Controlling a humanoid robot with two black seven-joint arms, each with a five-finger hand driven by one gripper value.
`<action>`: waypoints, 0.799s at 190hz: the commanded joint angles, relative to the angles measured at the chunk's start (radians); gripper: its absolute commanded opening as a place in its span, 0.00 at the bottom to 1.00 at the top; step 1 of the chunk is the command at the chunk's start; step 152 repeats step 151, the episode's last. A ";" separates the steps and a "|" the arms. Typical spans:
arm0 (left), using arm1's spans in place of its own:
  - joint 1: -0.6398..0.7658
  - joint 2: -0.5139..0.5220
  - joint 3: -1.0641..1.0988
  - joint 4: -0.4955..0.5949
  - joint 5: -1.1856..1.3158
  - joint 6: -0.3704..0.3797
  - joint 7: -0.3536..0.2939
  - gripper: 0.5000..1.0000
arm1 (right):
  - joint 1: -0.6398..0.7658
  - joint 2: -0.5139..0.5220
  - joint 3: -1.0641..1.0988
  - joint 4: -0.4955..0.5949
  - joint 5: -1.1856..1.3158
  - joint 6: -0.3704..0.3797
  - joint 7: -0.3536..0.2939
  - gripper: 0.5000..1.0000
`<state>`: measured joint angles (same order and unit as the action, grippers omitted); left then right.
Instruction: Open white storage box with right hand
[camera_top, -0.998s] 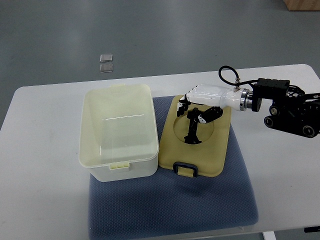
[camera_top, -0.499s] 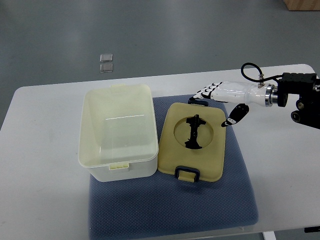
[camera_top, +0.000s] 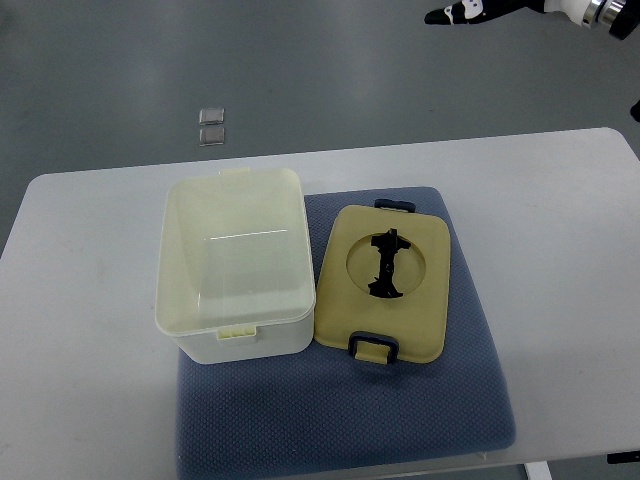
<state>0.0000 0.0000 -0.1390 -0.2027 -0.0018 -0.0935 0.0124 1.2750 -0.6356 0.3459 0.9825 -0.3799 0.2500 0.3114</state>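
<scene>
The white storage box (camera_top: 232, 265) stands open and empty on the left part of a blue mat (camera_top: 340, 410). Its cream lid (camera_top: 385, 285) lies flat on the mat to the right of the box, with a black handle (camera_top: 386, 266) in its round recess and dark clips at both ends. My right hand (camera_top: 470, 11) is raised at the top right corner of the picture, far from the lid and holding nothing. Only a stretched-out finger and part of the palm and wrist show. The left arm is out of view.
The mat lies on a white table (camera_top: 560, 250) with rounded corners. Two small clear squares (camera_top: 212, 126) lie on the grey floor beyond the table's far edge.
My right hand was on the lid's handle, let it go, and has moved up and to the right, out to the top corner. The lid stays flat on the mat.
</scene>
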 joint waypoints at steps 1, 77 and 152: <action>0.000 0.000 0.001 -0.001 0.000 0.000 0.000 1.00 | -0.075 0.076 0.130 -0.031 0.298 -0.005 -0.060 0.86; 0.002 0.000 0.004 -0.001 0.000 0.000 0.000 1.00 | -0.413 0.424 0.521 -0.269 0.480 0.048 -0.054 0.86; 0.002 0.000 0.010 -0.006 0.000 0.000 0.000 1.00 | -0.496 0.464 0.568 -0.274 0.478 0.075 -0.048 0.86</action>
